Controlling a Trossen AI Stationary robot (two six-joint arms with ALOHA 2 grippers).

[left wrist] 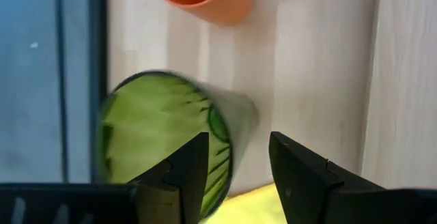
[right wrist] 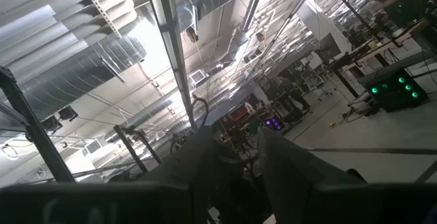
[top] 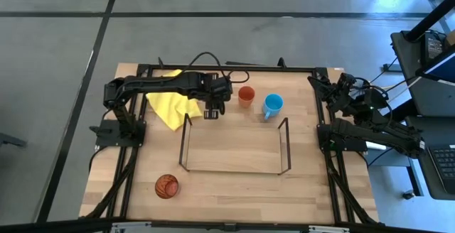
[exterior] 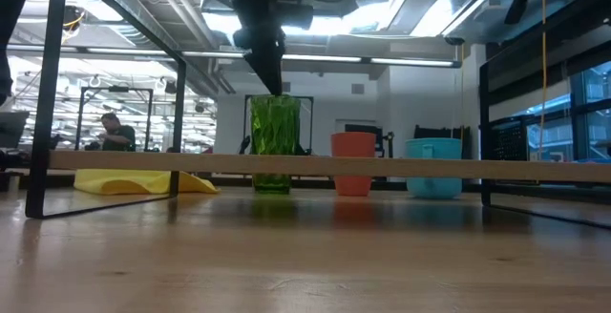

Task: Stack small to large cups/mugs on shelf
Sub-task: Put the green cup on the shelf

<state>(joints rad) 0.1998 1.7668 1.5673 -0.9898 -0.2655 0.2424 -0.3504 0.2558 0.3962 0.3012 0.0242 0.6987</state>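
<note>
The left gripper (left wrist: 235,173) hangs over the green tumbler (left wrist: 164,135) at the back of the table, just outside the shelf's rear edge. Its fingers are parted narrowly, one finger (left wrist: 183,173) down over the tumbler's rim and the other outside the wall — straddling the wall, though whether they press on it I cannot tell. In the low view the arm comes straight down onto the tumbler's top, and the tumbler stands upright on the table.

The right gripper (right wrist: 235,159) is parked at the table's right side, pointing up at the ceiling, fingers a small gap apart and holding nothing.

As for progress, I judge the task barely begun: the wire shelf (top: 186,146) holds no cup in any view. There are four vessels in all, one of each — the green tumbler, a plain orange cup (top: 246,96) and a light blue mug (top: 272,106) in a row along the back, and a red-orange patterned cup (top: 167,186) alone near the front left, well apart from the rest. One yellow cloth (top: 169,104) lies beside the left arm. All four still need placing.
</note>
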